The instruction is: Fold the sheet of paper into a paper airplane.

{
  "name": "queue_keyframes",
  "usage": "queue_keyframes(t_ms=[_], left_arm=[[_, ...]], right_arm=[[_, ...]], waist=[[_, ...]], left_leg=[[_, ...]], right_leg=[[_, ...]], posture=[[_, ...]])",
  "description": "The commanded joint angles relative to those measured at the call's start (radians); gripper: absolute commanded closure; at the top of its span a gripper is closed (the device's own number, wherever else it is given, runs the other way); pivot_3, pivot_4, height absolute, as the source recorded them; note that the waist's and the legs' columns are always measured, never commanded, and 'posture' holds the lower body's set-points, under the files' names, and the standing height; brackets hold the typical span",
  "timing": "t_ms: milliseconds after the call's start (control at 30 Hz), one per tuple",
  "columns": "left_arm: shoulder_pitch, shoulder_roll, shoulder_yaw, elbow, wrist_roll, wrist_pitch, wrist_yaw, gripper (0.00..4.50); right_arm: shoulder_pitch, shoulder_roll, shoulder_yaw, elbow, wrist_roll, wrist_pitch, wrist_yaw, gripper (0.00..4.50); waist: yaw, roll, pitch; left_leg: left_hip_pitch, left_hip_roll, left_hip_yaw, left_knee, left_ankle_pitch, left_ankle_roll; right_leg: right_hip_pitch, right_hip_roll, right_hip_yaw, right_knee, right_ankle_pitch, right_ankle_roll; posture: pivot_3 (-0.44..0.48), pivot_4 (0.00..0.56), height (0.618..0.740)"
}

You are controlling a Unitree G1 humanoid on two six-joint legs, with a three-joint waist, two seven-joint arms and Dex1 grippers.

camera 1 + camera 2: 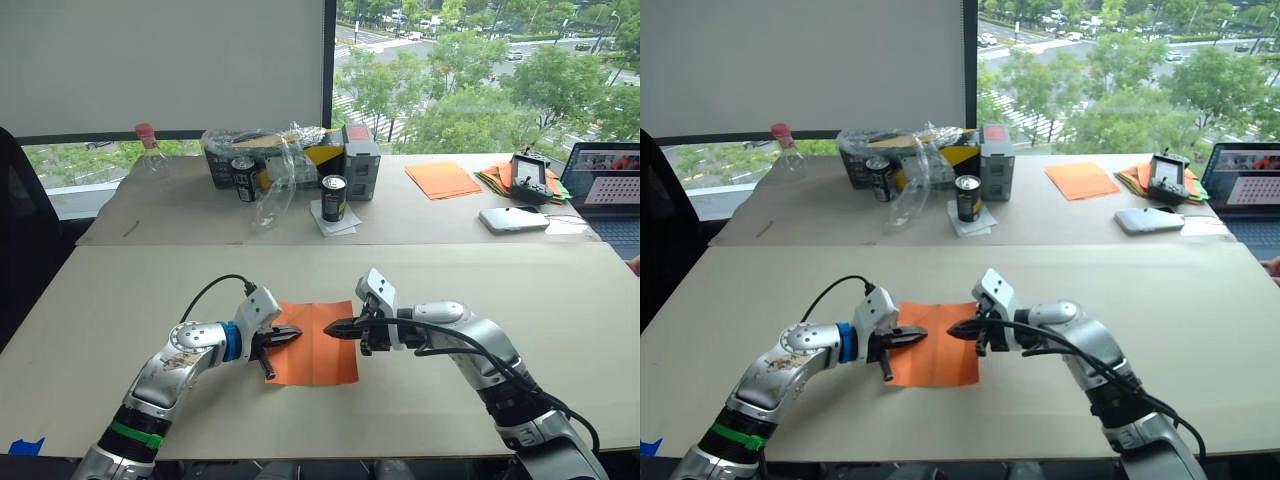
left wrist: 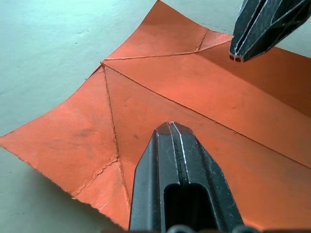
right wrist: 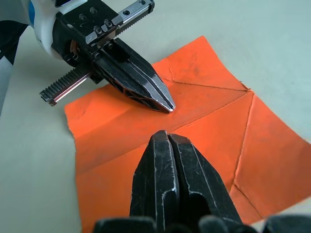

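Both grippers are pinched shut, holding nothing. The left gripper (image 1: 296,331) and right gripper (image 1: 329,326) point tip to tip just above the creased sheet of paper (image 1: 318,360), lying flat on the table (image 1: 560,300).

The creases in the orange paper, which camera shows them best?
The left wrist view: the sheet of paper lies close under the camera, its fold lines sharp. The right wrist view also shows creases, partly behind both grippers. In the head views the sheet is a flat orange patch between the left gripper and right gripper.
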Motion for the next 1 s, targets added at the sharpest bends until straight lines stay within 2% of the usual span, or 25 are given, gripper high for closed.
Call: queue_keyframes(t_ms=[33, 167, 333, 700, 1000], left_arm=[[0.007, 0.007, 0.002, 0.005, 0.008, 0.014, 0.011, 4.5], [0.002, -0.001, -0.005, 0.007, 0.009, 0.013, 0.01, 4.5], [-0.004, -0.003, -0.008, 0.013, 0.009, 0.01, 0.005, 4.5], [-0.002, -0.006, -0.018, 0.004, 0.011, 0.014, 0.002, 4.5], [0.01, 0.011, -0.003, -0.004, 0.009, 0.014, -0.003, 4.5]], right_arm=[[-0.045, -0.071, -0.039, -0.072, -0.001, 0.011, 0.026, 4.45], [-0.043, -0.178, 0.053, -0.078, -0.099, -0.027, 0.059, 4.45], [-0.013, -0.211, 0.158, -0.079, -0.178, -0.061, 0.092, 4.45], [-0.011, -0.094, 0.202, -0.035, -0.201, -0.062, 0.084, 4.45], [-0.018, -0.002, 0.132, -0.006, -0.153, -0.052, 0.074, 4.45]], waist=[[0.0, 0.0, 0.0], [0.0, 0.0, 0.0], [-0.001, 0.0, 0.0], [-0.003, 0.0, 0.0], [-0.004, 0.0, 0.0]], left_leg=[[0.0, 0.0, 0.0, 0.0, 0.0, 0.0], [0.0, 0.0, 0.0, 0.0, 0.0, 0.0], [0.0, 0.0, 0.0, 0.0, 0.0, 0.0], [0.001, 0.0, 0.0, -0.001, 0.0, 0.0], [0.002, 0.001, 0.001, -0.001, 0.0, 0.0]], right_leg=[[0.0, 0.0, 0.0, 0.0, 0.0, 0.0], [0.0, 0.0, 0.0, -0.001, 0.0, 0.0], [0.0, 0.0, 0.0, -0.001, 0.0, 0.0], [0.001, 0.0, 0.0, -0.001, 0.0, 0.0], [0.001, 0.001, 0.001, 0.0, 0.0, 0.0]], posture=[[0.0, 0.15, 0.695], [0.0, 0.15, 0.695], [0.0, 0.15, 0.695], [0.0, 0.15, 0.695], [0.0, 0.15, 0.695]])
